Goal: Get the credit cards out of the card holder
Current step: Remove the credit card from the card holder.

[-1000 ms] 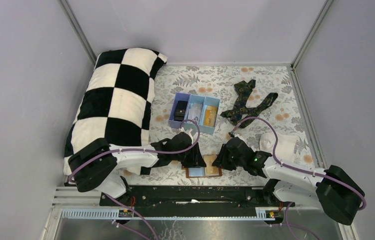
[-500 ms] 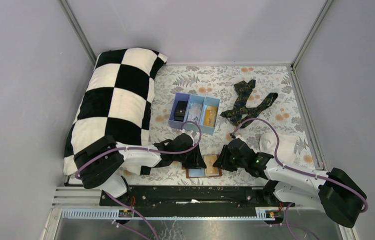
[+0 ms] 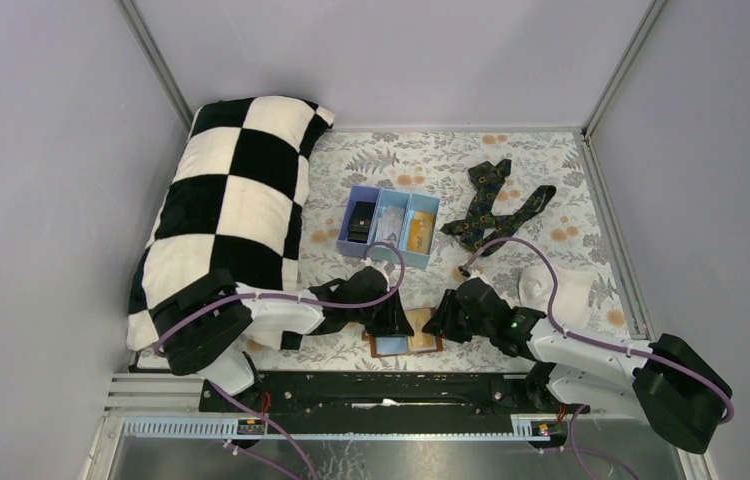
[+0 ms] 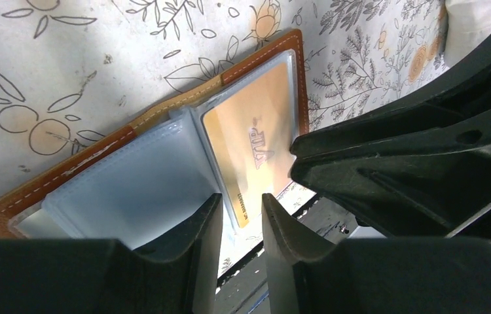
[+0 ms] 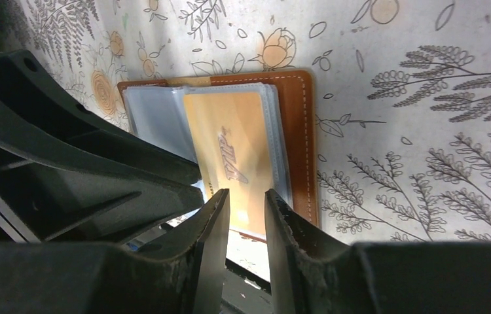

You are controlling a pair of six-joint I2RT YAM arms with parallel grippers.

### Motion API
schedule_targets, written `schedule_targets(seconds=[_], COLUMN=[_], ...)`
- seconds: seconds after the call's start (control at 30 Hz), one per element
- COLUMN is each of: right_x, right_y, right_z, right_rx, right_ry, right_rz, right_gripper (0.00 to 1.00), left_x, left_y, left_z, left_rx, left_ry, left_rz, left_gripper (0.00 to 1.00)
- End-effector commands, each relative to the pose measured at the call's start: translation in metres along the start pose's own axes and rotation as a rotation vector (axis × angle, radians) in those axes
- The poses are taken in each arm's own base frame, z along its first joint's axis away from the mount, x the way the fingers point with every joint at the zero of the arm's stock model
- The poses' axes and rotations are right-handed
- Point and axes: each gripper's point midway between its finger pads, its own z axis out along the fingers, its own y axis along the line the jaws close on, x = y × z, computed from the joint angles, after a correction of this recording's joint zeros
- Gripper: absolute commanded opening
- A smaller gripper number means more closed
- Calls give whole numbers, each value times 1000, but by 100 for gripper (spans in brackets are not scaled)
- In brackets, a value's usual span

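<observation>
1. Checkered pillow point(image 3: 226, 200) lies along the left edge of the floral cloth.
2. Left gripper point(image 3: 398, 322) is low over the wallet's left half. Fingers point(image 4: 190, 242) are a narrow slit apart with nothing clamped. The card's near end shows through the gap; can't tell if the tips touch it.
3. Blue tray point(image 3: 396, 192) sits behind, well apart from the wallet.
4. Wallet point(image 3: 408, 343) lies open and flat at the near edge, between both grippers, pale sleeves up.
5. Gold card point(image 4: 249, 150) sits in the right-hand clear sleeve, its near end past the sleeve edge.
6. Right gripper point(image 3: 441, 322) is low over the wallet's right half. Fingers point(image 5: 295, 242) are also a narrow slit apart, card end in the gap, no visible grip.
7. Necktie point(image 3: 491, 205) lies at the back, right beside the blue tray.
</observation>
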Motion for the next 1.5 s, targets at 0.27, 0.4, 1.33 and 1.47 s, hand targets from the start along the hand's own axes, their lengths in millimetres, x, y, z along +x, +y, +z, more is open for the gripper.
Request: schedule_targets(seconds=[0.27,0.4,1.33,1.47], right_x=[0,-7,-12,-13], right_y=[-10,-7,9,11], right_z=[-4,-8,-12,-11], right_rx=[43,31,-27,-27], right_ry=[-17,-54,-60,-60], right_rz=[4,-5,-22,-31], right_gripper=[33,34,33,33], left_x=[-4,-7,-5,-7], left_y=[2,2,5,3], left_z=[3,0,4,0], left_rx=[-1,6,16,14], left_ry=[-38,-61,-57,-68], left_rz=[11,11,10,11], left_gripper=[32,29,26,27])
